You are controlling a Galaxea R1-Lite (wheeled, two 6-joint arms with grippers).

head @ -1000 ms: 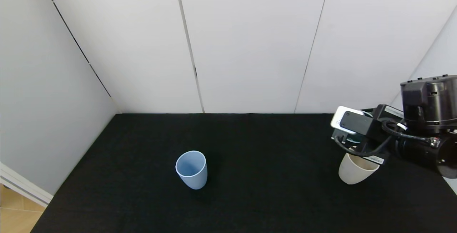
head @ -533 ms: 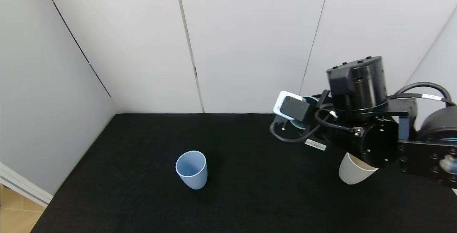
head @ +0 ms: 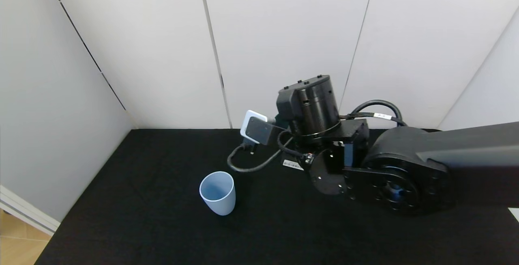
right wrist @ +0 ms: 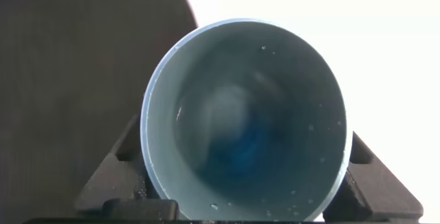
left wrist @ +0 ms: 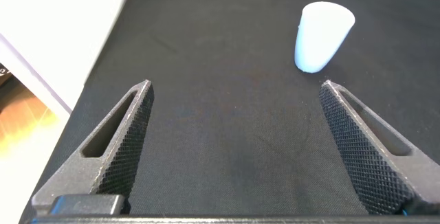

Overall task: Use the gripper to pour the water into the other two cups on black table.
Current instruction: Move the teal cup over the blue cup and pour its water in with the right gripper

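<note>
My right gripper (right wrist: 244, 159) is shut on the teal-green tumbler (right wrist: 206, 114); its fingers (right wrist: 113, 172) press both sides of the wall. Small water drops (right wrist: 265, 47) cling to the inside; the bottom is blurred. In the head view the right arm's wrist and white-topped module (head: 253, 129) hang over the middle back of the black table (head: 162, 155), up and to the right of the light blue cup (head: 217, 192), which stands upright. The cream-beige cup is hidden behind the arm. My left gripper (left wrist: 235, 86) is open and empty, well above the table, with the light blue cup (left wrist: 322, 35) ahead.
White panel walls (head: 284, 46) close the table at the back and both sides. The large black right arm (head: 405, 175) covers the right half of the table. The table's left edge (left wrist: 103, 59) shows, with wooden floor beyond.
The right arm has swung left from above the cream-beige cup towards the light blue cup, carrying the teal-green tumbler. The cream-beige cup is now hidden behind the arm.
</note>
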